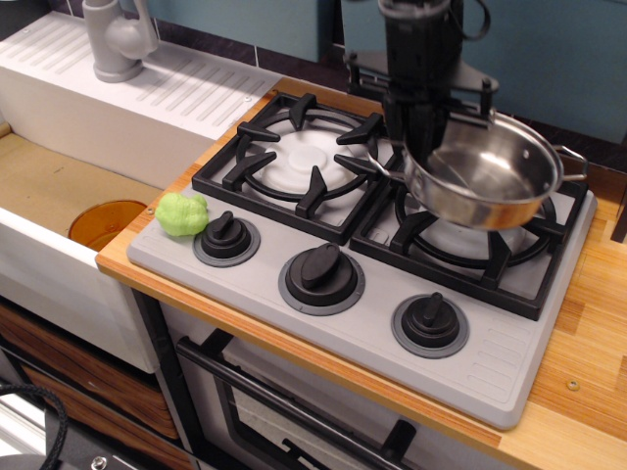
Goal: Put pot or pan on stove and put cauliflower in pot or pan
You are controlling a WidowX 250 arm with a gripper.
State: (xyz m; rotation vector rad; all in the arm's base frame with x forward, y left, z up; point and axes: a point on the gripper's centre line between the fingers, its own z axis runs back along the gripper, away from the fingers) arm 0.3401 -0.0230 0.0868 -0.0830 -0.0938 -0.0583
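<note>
My gripper (419, 137) is shut on the left rim of the shiny steel pan (485, 179) and holds it tilted in the air above the right burner of the grey stove (382, 294). The pan is empty. The light-green cauliflower (182, 213) lies on the stove's front left corner, beside the left knob (226, 235), well left of the gripper. The left burner (291, 162) is bare.
An orange disc (106, 223) lies in the sink at the left. A grey faucet (116, 39) stands on the white drainboard at the back left. Wooden counter (588, 323) runs along the stove's right side. Two more knobs (321, 272) line the front.
</note>
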